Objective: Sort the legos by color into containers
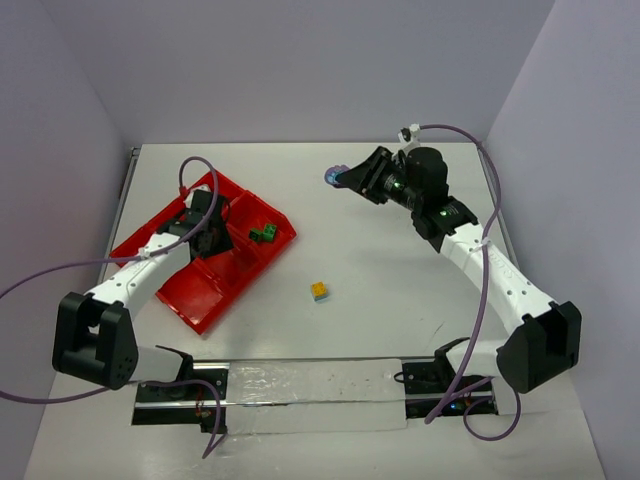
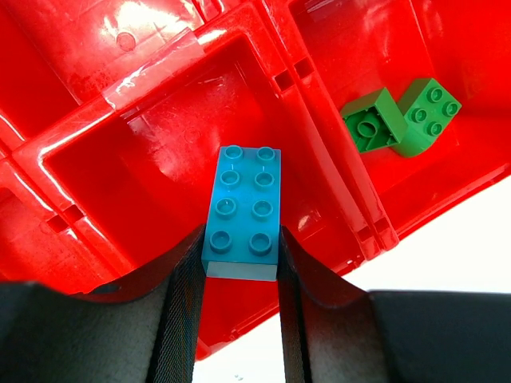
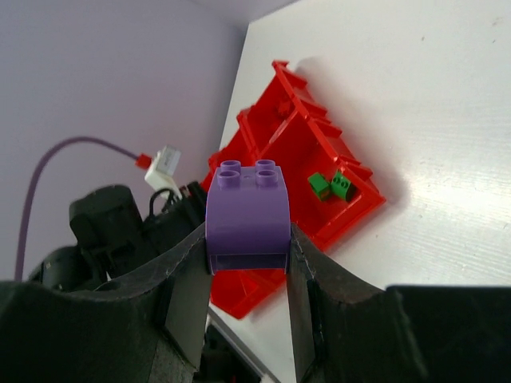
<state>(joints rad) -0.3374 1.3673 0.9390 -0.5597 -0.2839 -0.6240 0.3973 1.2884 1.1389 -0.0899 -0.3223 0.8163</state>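
Note:
My left gripper (image 2: pixel 239 239) is shut on a blue-teal lego (image 2: pixel 243 203), studs up, over a middle compartment of the red tray (image 2: pixel 319 144). From above, the left gripper (image 1: pixel 212 235) hangs over the tray (image 1: pixel 200 290). Two green legos (image 2: pixel 399 120) lie in the neighbouring compartment (image 1: pixel 264 234). My right gripper (image 3: pixel 247 239) is shut on a purple curved lego (image 3: pixel 247 211), held in the air over the far middle of the table (image 1: pixel 334 176). A small yellow-and-blue lego stack (image 1: pixel 319 291) sits on the table right of the tray.
The tray lies diagonally on the left half of the white table. Purple walls close in the back and sides. A clear plastic strip (image 1: pixel 310 395) lies along the near edge between the arm bases. Purple cables loop off both arms.

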